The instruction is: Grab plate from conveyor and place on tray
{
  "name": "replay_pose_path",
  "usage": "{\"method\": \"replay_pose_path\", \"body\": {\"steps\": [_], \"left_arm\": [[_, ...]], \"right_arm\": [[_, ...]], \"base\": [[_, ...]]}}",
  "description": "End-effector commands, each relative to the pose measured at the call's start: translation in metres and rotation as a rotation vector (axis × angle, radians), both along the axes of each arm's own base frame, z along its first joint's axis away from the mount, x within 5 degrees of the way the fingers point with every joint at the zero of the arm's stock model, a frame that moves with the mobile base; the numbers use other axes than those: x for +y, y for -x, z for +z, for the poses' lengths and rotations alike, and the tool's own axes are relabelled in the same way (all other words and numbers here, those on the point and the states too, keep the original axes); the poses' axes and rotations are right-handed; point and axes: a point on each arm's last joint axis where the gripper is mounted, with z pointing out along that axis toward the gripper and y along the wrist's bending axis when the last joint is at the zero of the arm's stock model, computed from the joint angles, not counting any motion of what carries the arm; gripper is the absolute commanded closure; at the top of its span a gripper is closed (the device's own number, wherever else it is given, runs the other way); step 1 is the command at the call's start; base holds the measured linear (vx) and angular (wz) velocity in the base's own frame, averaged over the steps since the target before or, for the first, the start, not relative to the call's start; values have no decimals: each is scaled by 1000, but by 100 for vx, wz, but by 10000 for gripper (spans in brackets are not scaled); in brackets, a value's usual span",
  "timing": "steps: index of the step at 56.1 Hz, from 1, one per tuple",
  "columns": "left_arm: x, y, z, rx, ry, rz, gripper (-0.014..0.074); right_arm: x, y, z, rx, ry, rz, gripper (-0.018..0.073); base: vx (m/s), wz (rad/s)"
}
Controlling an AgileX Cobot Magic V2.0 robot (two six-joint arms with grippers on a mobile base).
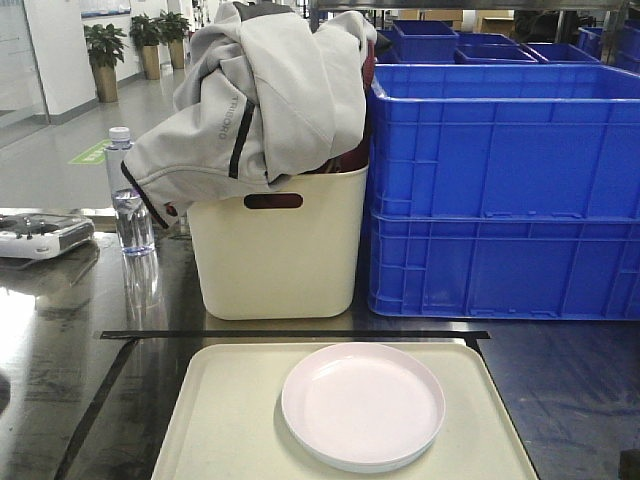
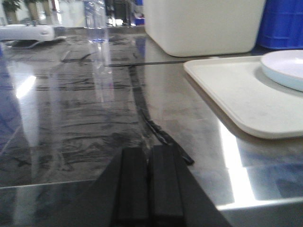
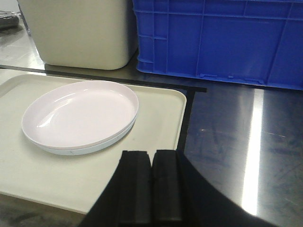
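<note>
a grey jacket (image 1: 255, 95) drapes the cream tub (image 1: 278, 250), beside blue crates (image 1: 505, 190) and a water bottle (image 1: 130, 195).

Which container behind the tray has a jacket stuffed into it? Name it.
The cream tub, directly behind the tray. A grey jacket spills over its rim; the blue crates beside it carry no clothing.

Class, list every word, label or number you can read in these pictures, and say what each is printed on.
Grey jacket: small vertical lettering on the sleeve, too blurred to read.
Water bottle: no legible label.
Blue crates, cream tub, tray, plate: no text visible.
</note>
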Motion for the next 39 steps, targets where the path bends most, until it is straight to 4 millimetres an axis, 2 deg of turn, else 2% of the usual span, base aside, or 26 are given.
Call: {"method": "replay_pose_path", "body": {"steps": [1,39], "left_arm": [[1,0,1,-70,15,20,596],[1,0,2,-80,30,21,596]], "right_arm": [[-1,-2,18,-110,-26,-17,568],[-1,-3,17,-106,-25,-17,568]], "base": [[0,0],[0,0]]}}
